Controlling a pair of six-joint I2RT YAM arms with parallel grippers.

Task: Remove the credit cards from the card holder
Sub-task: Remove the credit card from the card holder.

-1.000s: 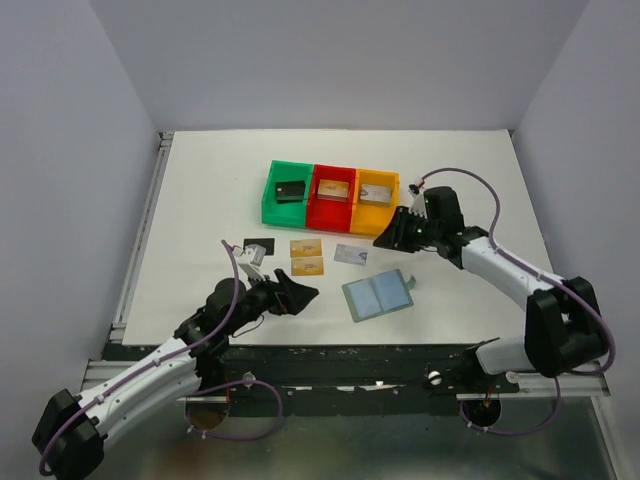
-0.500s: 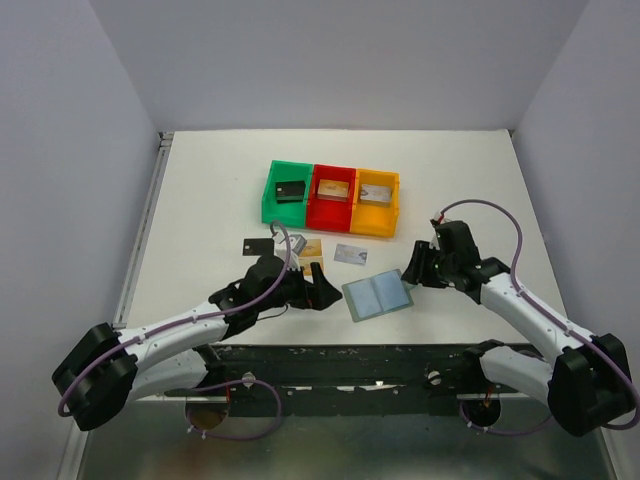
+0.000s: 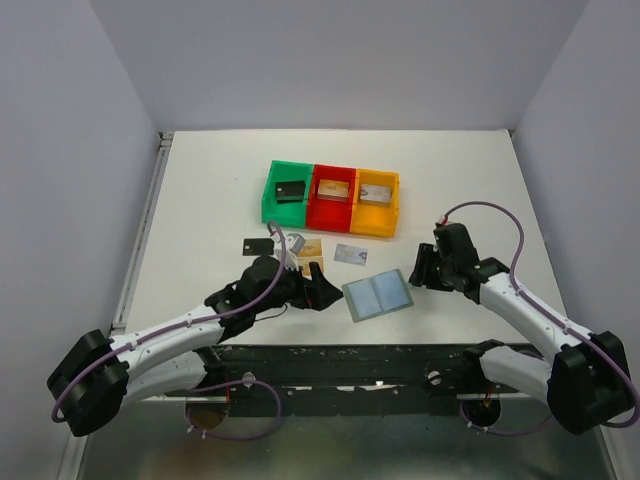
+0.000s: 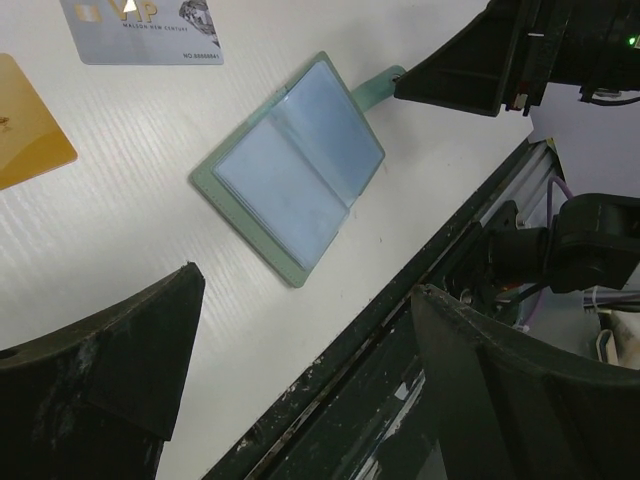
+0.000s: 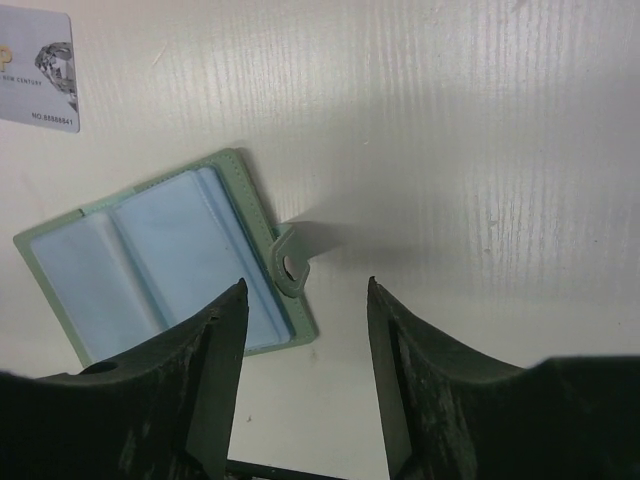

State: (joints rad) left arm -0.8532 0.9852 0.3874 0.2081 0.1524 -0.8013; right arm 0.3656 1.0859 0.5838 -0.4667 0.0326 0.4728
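Observation:
The card holder [image 3: 378, 294] lies open and flat on the white table, light blue inside up, with a pale green rim. Its small tab [image 5: 290, 264] sticks out on the right. My right gripper [image 3: 419, 270] is open just right of the holder, and in its wrist view the tab sits just beyond the right gripper [image 5: 306, 284]. My left gripper [image 3: 322, 289] is wide open at the holder's left edge; the card holder [image 4: 290, 170] lies ahead of the left gripper [image 4: 302, 285]. A silvery-grey card [image 3: 350, 254], two golden cards [image 3: 307, 246] and a black card [image 3: 257, 245] lie loose on the table.
Green [image 3: 270, 192], red [image 3: 333, 207] and yellow [image 3: 376, 213] bins stand in a row behind the cards, each with something small inside. The table's dark front rail [image 4: 400, 330] runs close below the holder. Grey walls close in the table on three sides.
My right arm came down from beside the yellow bin to the holder's right side, its jaws widening. My left arm reached right, up to the holder's left edge.

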